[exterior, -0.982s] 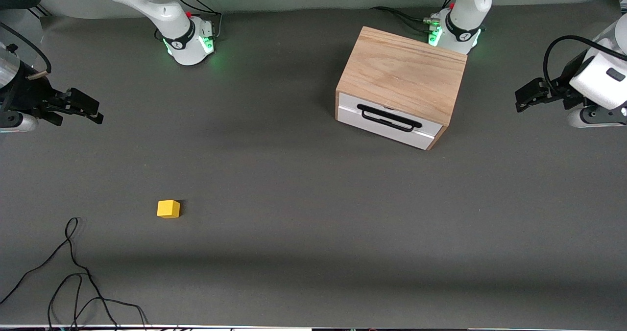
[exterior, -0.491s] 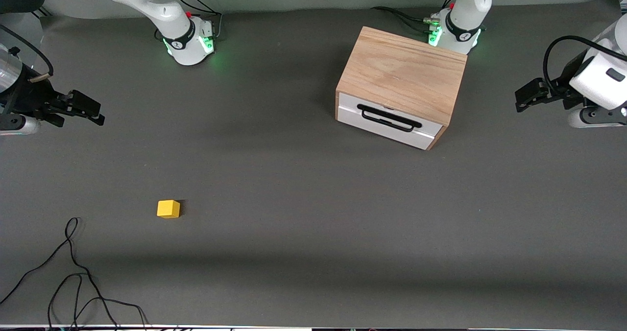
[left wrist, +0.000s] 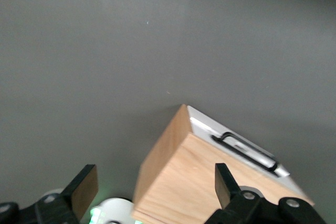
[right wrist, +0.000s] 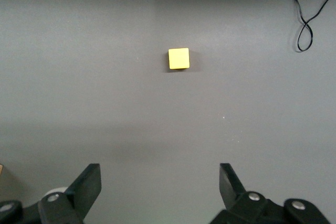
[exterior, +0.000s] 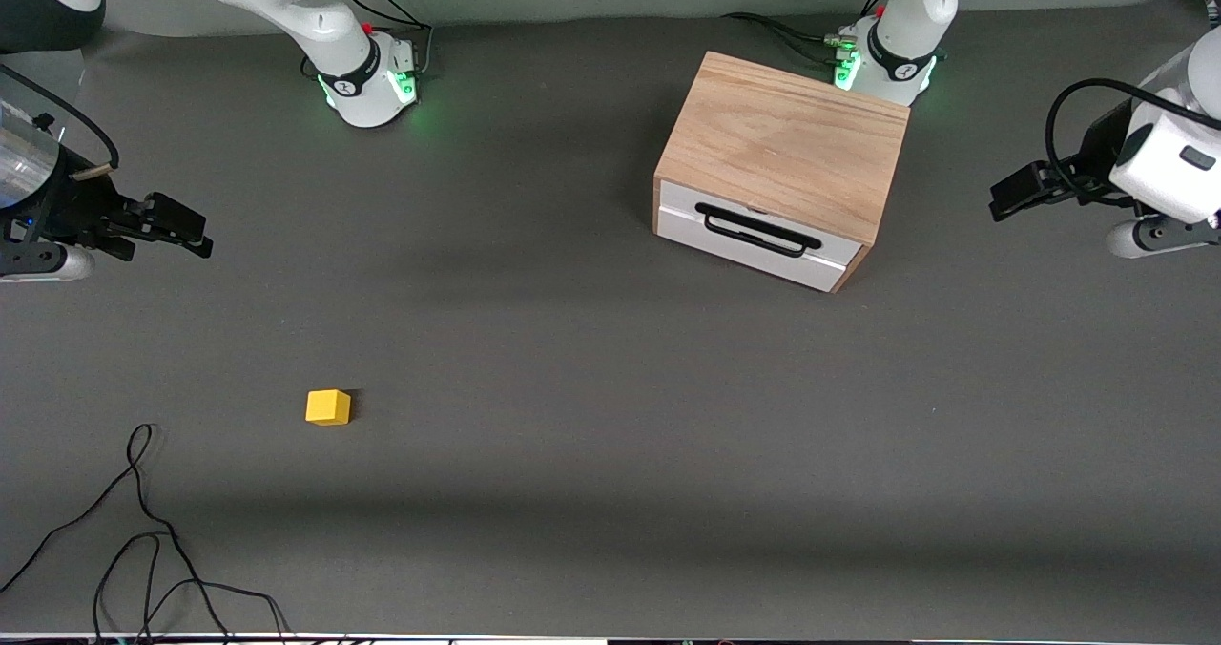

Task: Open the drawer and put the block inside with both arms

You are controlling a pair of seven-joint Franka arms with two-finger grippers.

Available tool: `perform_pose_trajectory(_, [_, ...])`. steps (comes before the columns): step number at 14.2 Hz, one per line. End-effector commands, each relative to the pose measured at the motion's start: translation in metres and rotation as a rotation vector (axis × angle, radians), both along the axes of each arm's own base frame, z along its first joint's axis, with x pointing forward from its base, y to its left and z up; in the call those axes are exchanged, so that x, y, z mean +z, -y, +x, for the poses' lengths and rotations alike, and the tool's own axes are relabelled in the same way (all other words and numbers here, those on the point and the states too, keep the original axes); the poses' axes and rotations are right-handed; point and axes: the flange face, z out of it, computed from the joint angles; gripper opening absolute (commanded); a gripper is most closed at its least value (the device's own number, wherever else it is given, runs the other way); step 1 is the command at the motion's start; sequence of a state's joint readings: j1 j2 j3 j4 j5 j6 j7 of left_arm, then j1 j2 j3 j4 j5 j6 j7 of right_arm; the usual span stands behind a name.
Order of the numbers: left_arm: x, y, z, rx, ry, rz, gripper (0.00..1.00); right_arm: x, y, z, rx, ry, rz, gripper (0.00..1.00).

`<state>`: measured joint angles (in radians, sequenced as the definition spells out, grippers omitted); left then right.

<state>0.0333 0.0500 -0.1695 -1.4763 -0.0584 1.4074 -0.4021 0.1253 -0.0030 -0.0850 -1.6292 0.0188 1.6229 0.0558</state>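
Observation:
The light-wood cabinet stands close to the left arm's base. Its white drawer with the black bar handle is shut and faces the front camera. The cabinet and handle also show in the left wrist view. The yellow block lies on the grey table toward the right arm's end, nearer to the camera. It also shows in the right wrist view. My left gripper is open and empty, up in the air beside the cabinet. My right gripper is open and empty, over bare table.
A loose black cable lies at the table's near corner toward the right arm's end; it also shows in the right wrist view. The green-lit arm bases stand along the table's back edge.
My right gripper has shifted a little toward the table's middle and the block. My left gripper has shifted a little toward the cabinet. Block and drawer have not moved.

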Motion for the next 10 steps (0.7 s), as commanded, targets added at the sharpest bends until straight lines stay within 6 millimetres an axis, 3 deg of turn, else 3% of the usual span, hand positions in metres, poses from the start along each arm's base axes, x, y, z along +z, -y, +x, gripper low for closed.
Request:
perform_pose_trajectory(1, [-0.001, 0.013, 0.003, 0.122, -0.015, -0.01, 0.98, 0.002, -0.002, 0.005, 0.025, 0.009, -0.006, 1.0])
perform_pose_trajectory(4, [-0.014, 0.036, 0.008, 0.238, -0.04, 0.006, 0.98, -0.002, -0.002, 0.008, 0.026, 0.01, -0.007, 1.0])
perform_pose_trajectory(10, [-0.043, 0.106, 0.005, 0.491, -0.093, 0.074, 0.99, -0.011, -0.001, 0.013, 0.025, 0.003, -0.008, 1.0])
